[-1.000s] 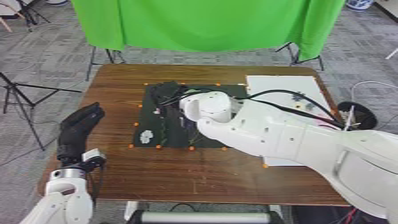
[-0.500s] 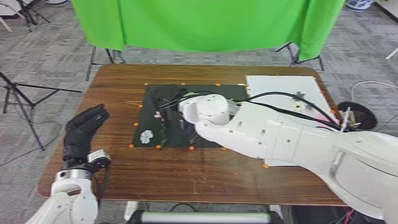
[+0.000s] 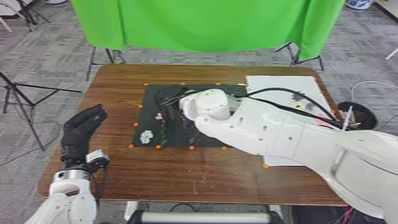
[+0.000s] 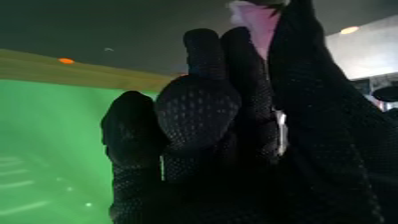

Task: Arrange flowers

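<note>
Over the upper left part of the dark mat (image 3: 209, 142) is my right hand (image 3: 171, 101), partly hidden by its own arm. In the right wrist view that hand (image 4: 200, 112) has its fingers mostly straight and its thumb folded in front of them. A pink flower (image 4: 258, 22) shows in the gap between two fingers; whether they touch it is unclear. Beside the hand, a pink flower (image 3: 160, 116) lies on the mat, with a white flower (image 3: 147, 136) nearer me. My left hand (image 3: 82, 127) is open above the table's left side.
A white board (image 3: 284, 82) with small coloured pieces lies on the right, partly covered by my right arm. Orange markers edge the mat. A dark round object (image 3: 362, 116) stands beyond the table's right edge, and a green curtain (image 3: 209, 25) hangs behind the table.
My right hand has drawn slightly back toward me and to the right, leaving more of the pink flower uncovered. The left hand has shifted a little.
</note>
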